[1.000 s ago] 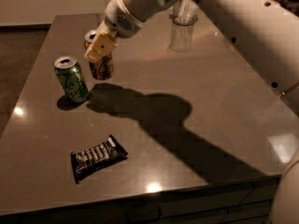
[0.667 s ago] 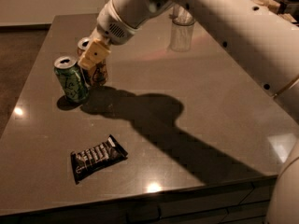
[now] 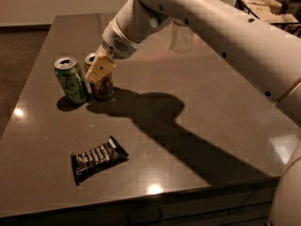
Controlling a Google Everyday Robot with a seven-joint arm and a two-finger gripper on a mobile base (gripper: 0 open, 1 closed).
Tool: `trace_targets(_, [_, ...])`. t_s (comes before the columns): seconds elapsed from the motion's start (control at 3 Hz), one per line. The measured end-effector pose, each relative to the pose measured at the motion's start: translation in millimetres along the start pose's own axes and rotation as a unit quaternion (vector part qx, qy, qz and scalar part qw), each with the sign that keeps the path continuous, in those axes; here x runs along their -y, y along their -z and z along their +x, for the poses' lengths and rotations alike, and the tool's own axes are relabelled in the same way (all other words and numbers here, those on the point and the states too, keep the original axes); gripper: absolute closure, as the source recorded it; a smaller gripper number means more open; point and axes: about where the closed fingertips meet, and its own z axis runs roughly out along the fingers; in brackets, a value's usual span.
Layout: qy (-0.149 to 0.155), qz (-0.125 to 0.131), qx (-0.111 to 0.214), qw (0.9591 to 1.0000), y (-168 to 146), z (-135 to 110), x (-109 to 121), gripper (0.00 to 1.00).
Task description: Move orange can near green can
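The green can (image 3: 70, 79) stands upright at the left of the dark table (image 3: 202, 126). The orange can (image 3: 104, 86) stands just to its right, a small gap apart, with its silver top showing. My gripper (image 3: 97, 71) comes down from the upper right and is opening around the orange can's upper part. One cream finger (image 3: 100, 67) crosses the can's front; the other finger is hidden behind the can.
A dark candy bar wrapper (image 3: 98, 158) lies near the table's front edge. A clear cup (image 3: 181, 36) stands at the back behind my arm. A tray with items (image 3: 263, 8) sits off the table at the far right.
My gripper has lowered the orange can almost straight down onto the table, right beside the green can. The green can and the wrapper have not moved.
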Motion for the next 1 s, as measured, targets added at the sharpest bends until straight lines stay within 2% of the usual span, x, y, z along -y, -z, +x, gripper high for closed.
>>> trace_targets(0.33, [-0.013, -0.005, -0.010, 0.9999, -4.2, 12.2, 0.8, 0.58])
trace_targets(1.0, [-0.013, -0.005, -0.010, 0.9999, -4.1, 12.0, 0.7, 0.12])
